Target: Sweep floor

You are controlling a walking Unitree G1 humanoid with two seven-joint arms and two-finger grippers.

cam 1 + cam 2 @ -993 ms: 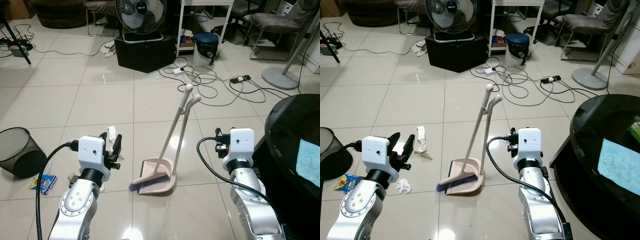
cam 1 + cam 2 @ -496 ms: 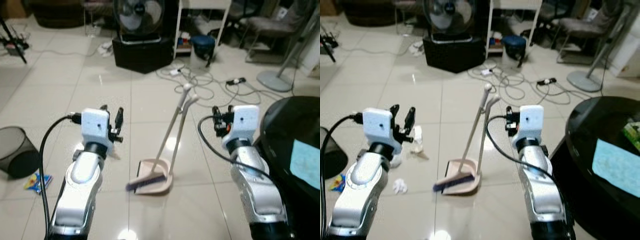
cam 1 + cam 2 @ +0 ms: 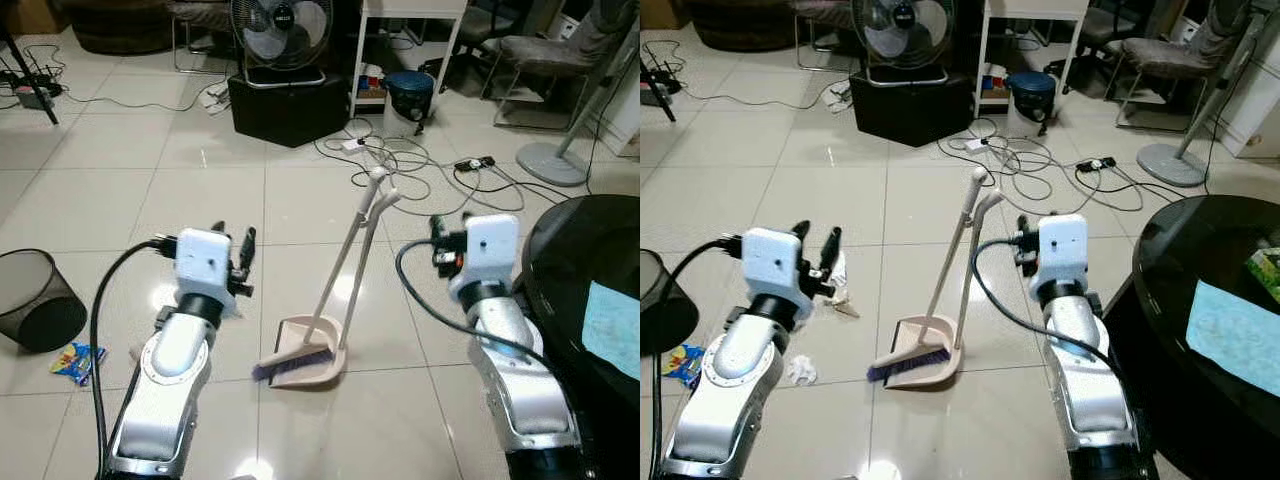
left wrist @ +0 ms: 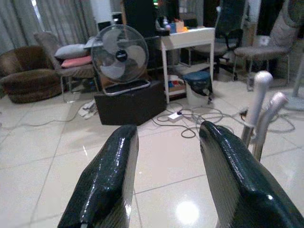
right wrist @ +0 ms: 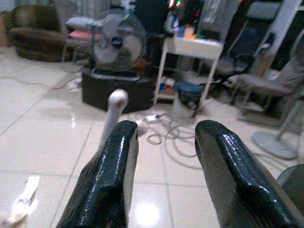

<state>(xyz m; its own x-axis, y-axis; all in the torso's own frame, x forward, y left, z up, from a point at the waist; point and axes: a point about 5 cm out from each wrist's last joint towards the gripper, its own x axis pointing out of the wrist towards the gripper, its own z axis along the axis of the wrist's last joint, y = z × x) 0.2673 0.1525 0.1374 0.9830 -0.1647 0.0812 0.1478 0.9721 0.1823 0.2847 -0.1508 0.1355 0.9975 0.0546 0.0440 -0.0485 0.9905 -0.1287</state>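
Broom [image 3: 340,272] and dustpan [image 3: 312,355] stand at 12 o'clock between raised arms | left pincer [image 4: 166,183], right pincer [image 5: 164,178] both agape, empty | light, stiff, top-heavy: grab handles high.

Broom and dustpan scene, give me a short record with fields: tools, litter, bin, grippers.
tools: broom and dustpan standing together on the tiled floor, handles leaning up between the two arms
litter: paper scraps and a wrapper on the robot's left
bin: black mesh bin at far left
grippers: left gripper and right gripper both open, raised, holding nothing
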